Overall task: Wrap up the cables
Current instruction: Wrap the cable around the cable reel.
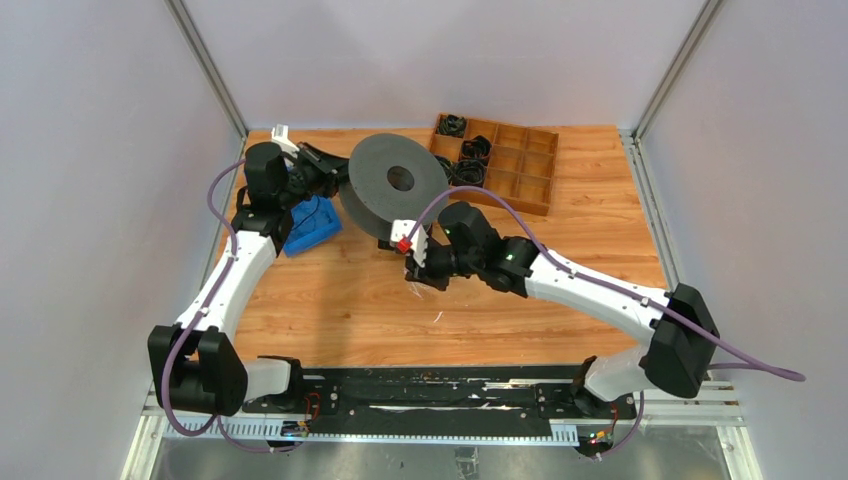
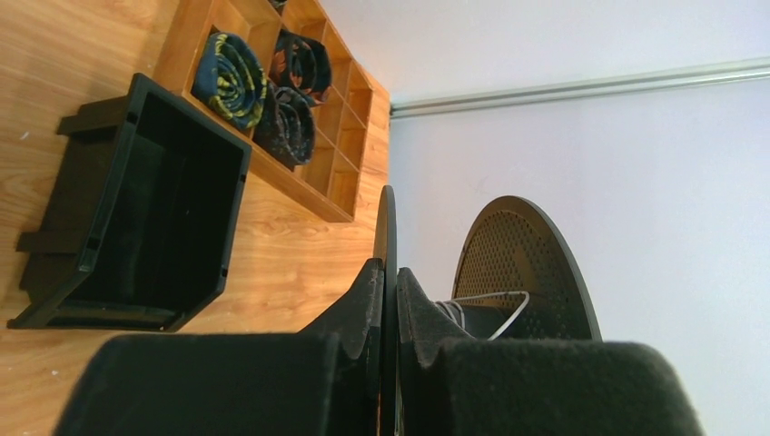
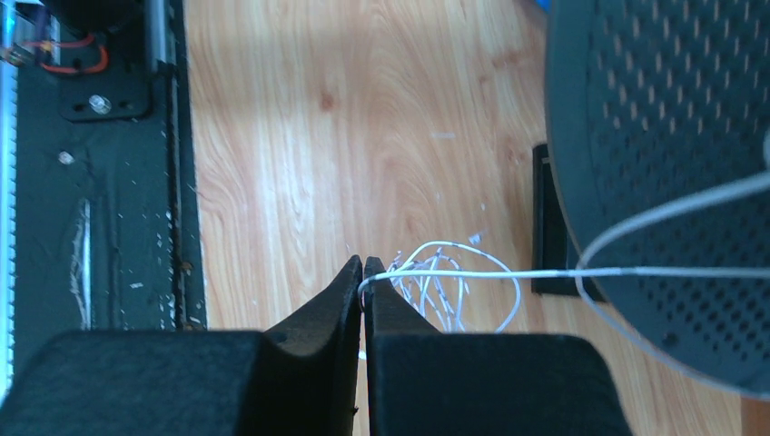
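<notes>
A dark grey spool [image 1: 395, 185] is held up above the table by my left gripper. My left gripper [image 1: 335, 170] is shut on the rim of one thin flange [image 2: 388, 227]. The other, perforated flange [image 2: 531, 263] shows behind it, with a few turns of white cable [image 2: 495, 300] on the hub. My right gripper [image 3: 363, 265] is shut on the thin white cable [image 3: 508, 272], which runs taut from the fingertips to the spool [image 3: 672, 163]. The cable's slack lies in loose loops [image 3: 454, 286] on the wood below the right gripper [image 1: 420, 275].
A wooden compartment tray [image 1: 520, 165] at the back right holds black coiled bundles [image 2: 231, 77]. A black box-shaped stand [image 2: 136, 218] sits beside the spool. A blue object [image 1: 310, 228] lies by the left arm. The black mounting rail [image 3: 100, 182] runs along the near edge.
</notes>
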Tool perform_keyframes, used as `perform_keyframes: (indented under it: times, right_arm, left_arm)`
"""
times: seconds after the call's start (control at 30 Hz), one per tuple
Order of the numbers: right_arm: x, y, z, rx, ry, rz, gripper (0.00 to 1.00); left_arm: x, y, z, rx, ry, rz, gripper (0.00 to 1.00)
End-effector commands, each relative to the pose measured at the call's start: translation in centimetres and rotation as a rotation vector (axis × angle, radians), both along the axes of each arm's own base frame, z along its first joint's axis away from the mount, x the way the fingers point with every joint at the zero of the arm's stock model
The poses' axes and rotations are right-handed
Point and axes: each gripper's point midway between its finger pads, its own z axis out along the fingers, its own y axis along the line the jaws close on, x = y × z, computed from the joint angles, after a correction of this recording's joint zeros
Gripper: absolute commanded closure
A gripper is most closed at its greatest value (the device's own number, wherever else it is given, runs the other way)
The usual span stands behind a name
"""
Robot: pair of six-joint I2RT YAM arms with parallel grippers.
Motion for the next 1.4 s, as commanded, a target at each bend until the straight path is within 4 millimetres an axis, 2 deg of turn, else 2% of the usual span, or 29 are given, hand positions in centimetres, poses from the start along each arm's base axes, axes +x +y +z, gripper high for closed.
perform_keyframes:
  times: [0.0,0.23,0.33,0.43,0.67,0.87,1.07,1.37]
  right_arm:
    - [-3.0,1.9,0.5,-0.018,0.055,0.088,0.98]
    - [-4.8,4.0,2.0,-0.050,0.062,0.155,0.97]
    - [-5.0,4.7,3.0,-0.050,0.079,0.173,0.96]
    - [-5.1,5.0,4.4,-0.047,0.083,0.198,0.95]
    - [-5.8,4.9,7.9,-0.026,0.089,0.234,0.96]
    - [-6.2,4.4,9.7,-0.010,0.074,0.252,0.96]
    - [-4.7,3.4,11.2,-0.028,-0.006,0.186,0.96]
    - [0.0,0.4,14.2,-0.074,-0.239,-0.032,0.99]
  left_arm:
    - [0.5,1.3,3.6,0.001,-0.103,0.070,1.00]
    - [0.6,2.0,2.9,0.070,-0.088,0.097,1.00]
    - [0.5,2.2,3.3,0.126,-0.115,0.107,1.00]
    - [0.2,2.2,4.1,0.259,-0.177,0.107,1.00]
    - [-0.5,2.0,4.7,0.476,-0.269,0.120,1.00]
    - [-0.6,2.0,4.7,0.610,-0.314,0.132,1.00]
    - [-1.0,1.4,4.6,0.724,-0.366,0.113,1.00]
    - [-1.5,-0.3,4.7,0.882,-0.441,0.055,1.00]
